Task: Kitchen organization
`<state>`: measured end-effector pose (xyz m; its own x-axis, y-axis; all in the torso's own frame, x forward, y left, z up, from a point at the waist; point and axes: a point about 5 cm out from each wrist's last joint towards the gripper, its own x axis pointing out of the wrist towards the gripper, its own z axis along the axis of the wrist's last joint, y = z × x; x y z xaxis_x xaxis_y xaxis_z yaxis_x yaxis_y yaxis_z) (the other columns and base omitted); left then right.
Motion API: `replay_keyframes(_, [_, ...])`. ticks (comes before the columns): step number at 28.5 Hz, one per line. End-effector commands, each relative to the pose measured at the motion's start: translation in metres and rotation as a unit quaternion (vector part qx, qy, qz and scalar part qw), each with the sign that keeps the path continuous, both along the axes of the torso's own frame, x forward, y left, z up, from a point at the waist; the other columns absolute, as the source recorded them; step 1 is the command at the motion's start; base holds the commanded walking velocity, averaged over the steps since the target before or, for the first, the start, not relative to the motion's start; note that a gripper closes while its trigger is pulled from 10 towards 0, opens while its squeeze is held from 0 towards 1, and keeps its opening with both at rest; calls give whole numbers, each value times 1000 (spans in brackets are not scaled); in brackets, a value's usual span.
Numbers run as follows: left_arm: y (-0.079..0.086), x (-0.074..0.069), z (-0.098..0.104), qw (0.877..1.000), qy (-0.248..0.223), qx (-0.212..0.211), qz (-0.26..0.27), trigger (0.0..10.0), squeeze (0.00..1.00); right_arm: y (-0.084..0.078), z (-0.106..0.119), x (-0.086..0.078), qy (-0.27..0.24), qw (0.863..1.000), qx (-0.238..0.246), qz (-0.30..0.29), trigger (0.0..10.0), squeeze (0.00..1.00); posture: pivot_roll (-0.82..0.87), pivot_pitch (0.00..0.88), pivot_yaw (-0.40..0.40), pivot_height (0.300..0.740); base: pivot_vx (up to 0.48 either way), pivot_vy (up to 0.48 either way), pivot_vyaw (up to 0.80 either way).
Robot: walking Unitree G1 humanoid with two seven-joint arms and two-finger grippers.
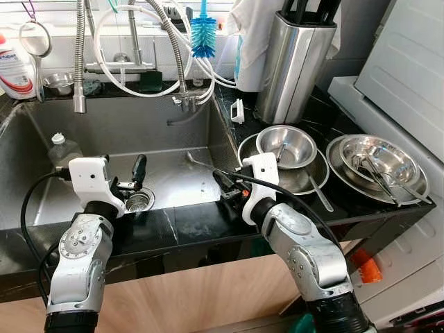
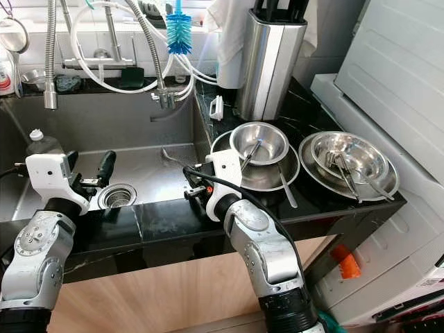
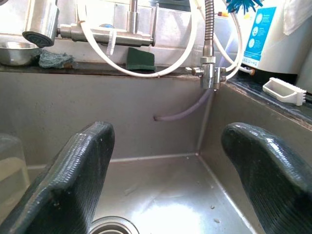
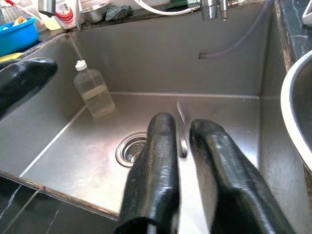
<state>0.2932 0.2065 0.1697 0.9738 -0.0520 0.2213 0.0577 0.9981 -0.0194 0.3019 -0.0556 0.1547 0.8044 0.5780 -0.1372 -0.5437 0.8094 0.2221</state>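
Nearest, both arms reach over the dark front edge of the surface (image 1: pixel 187 229) toward the steel sink (image 1: pixel 41 201). The left gripper (image 3: pixel 165 185) hangs above the drain (image 1: pixel 139 201) with its jaws wide and nothing between them. The right gripper (image 4: pixel 183 161) sits at the sink's near right corner, jaws narrow with only a thin gap, holding a spoon; just beyond its fingertips the spoon's end sticks out over the sink. Further left in the basin a clear bottle (image 1: pixel 64 149) with a white cap leans against the wall. On the surface right of the sink, a steel bowl (image 1: pixel 286 146) with a utensil rests in a wider dish, and beside it another stack of bowls (image 1: pixel 378 159) holds cutlery. Farther back stand a steel knife block (image 1: pixel 291 66), the faucet (image 1: pixel 132 41) with its hoses, and a hanging blue bottle brush (image 1: pixel 204 35).
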Motion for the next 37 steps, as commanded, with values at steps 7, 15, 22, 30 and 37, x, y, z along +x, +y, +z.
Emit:
replay_keyframes(7, [-1, -1, -1, 1000, 4, 5, -3, 10000, 0, -1, 5, 2, -18, 1000, -9, -5, 10000, 314, 56, 0, -78, 740, 0, 0, 0])
replay_keyframes(15, [-1, 0, -1, 1000, 5, 5, -3, 10000, 0, 9, 14, -4, -51, 998, -12, 27, 10000, 0, 53, 0, -76, 740, 0, 0, 0])
replay_keyframes(22, [-4, 1, -1, 1000, 4, 9, -9, 10000, 0, 26, 16, -21, -58, 994, 2, 88, 10000, 0, 50, 0, -74, 740, 0, 0, 0])
replay_keyframes(30, [-4, 2, -2, 1000, 5, 11, -8, 10000, 0, 40, 48, -36, -178, 979, 0, 102, 10000, 0, 50, 0, -73, 740, 0, 0, 0])
replay_keyframes(37, [-7, 4, -4, 1000, 7, 7, -12, 10000, 0, 29, 71, -45, -304, 951, -49, 28, 10000, 0, 42, 0, -72, 740, 0, 0, 0])
